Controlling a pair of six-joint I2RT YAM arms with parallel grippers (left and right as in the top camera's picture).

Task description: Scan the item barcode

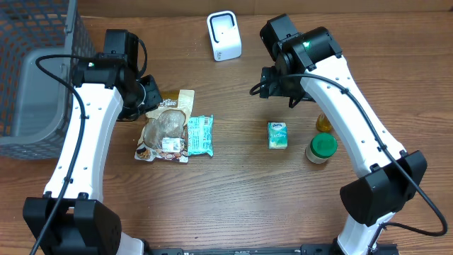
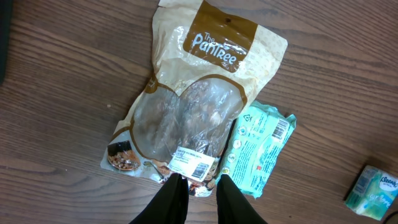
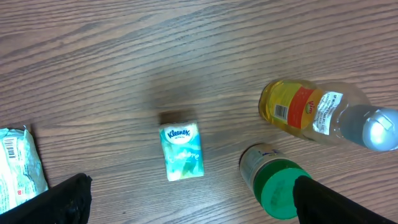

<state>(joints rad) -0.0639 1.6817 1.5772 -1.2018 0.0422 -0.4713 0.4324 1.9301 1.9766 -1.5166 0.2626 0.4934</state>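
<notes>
A beige Pantree snack bag (image 2: 193, 106) lies flat on the wood table, with a white barcode label (image 2: 193, 162) near its lower edge. A teal packet (image 2: 255, 149) lies against its right side. My left gripper (image 2: 202, 182) hovers well above the bag, its fingers a narrow gap apart with nothing between them. The white scanner (image 1: 224, 35) stands at the back centre. My right gripper (image 3: 189, 186) is wide open and empty, above a small Kleenex pack (image 3: 181, 151). In the overhead view the left gripper (image 1: 151, 94) is at the bag's upper left.
A green-lidded jar (image 3: 273, 183) and an upright yellow bottle (image 3: 311, 112) sit right of the Kleenex pack. A grey wire basket (image 1: 28, 92) stands at the table's left edge.
</notes>
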